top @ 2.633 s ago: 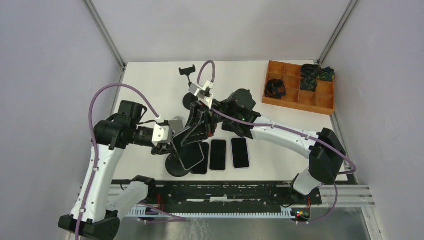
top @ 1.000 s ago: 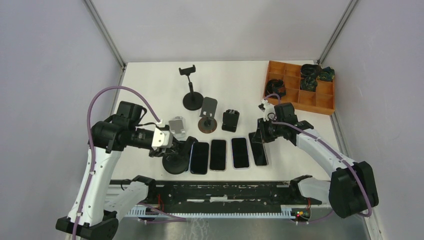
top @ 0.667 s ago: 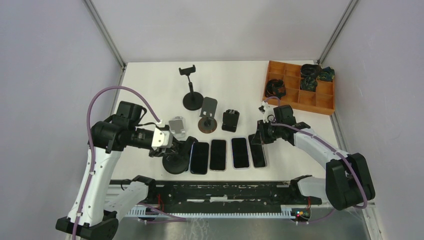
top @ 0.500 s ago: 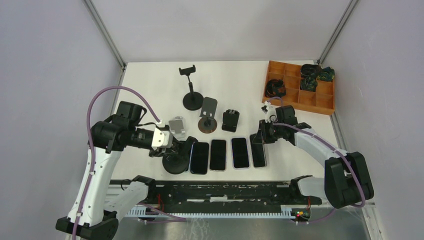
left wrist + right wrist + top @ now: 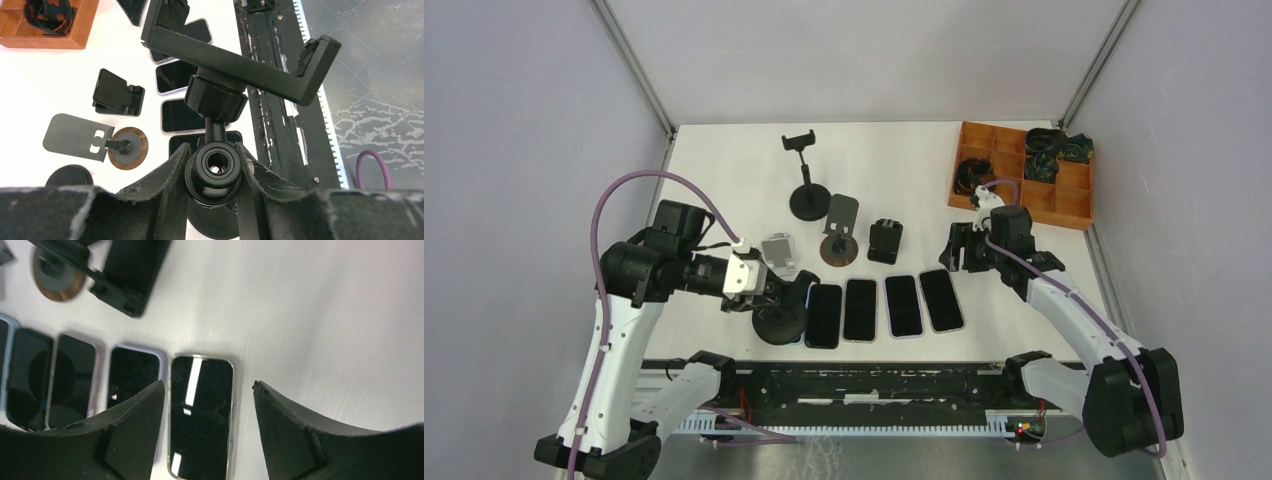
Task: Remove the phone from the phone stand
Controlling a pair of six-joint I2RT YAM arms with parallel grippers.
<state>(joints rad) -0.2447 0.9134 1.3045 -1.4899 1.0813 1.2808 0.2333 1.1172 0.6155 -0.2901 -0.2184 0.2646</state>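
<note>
My left gripper [image 5: 769, 290] is shut on the neck knob of the black phone stand [image 5: 776, 318] at the near left of the table. In the left wrist view both fingers press the round knob [image 5: 214, 170], and the stand's clamp cradle [image 5: 240, 55] above it holds nothing. The phone [image 5: 941, 298], black with a silver rim, lies flat on the table at the right end of a row of phones. My right gripper [image 5: 957, 250] hovers just beyond its far end, open. In the right wrist view the phone [image 5: 202, 410] lies below the gap of the right gripper [image 5: 207, 390], touching neither finger.
Four more phones [image 5: 861, 309] lie side by side left of it. A tall clamp stand [image 5: 805, 185], a round-based stand [image 5: 837, 235] and a small folding stand [image 5: 885, 240] sit behind the row. An orange compartment tray [image 5: 1009, 190] is at the back right. A black rail [image 5: 874, 380] runs along the near edge.
My right gripper has opened and let go of the phone, which now lies flat at the right end of the row. The gripper has drawn back a little. The left arm has not moved.
</note>
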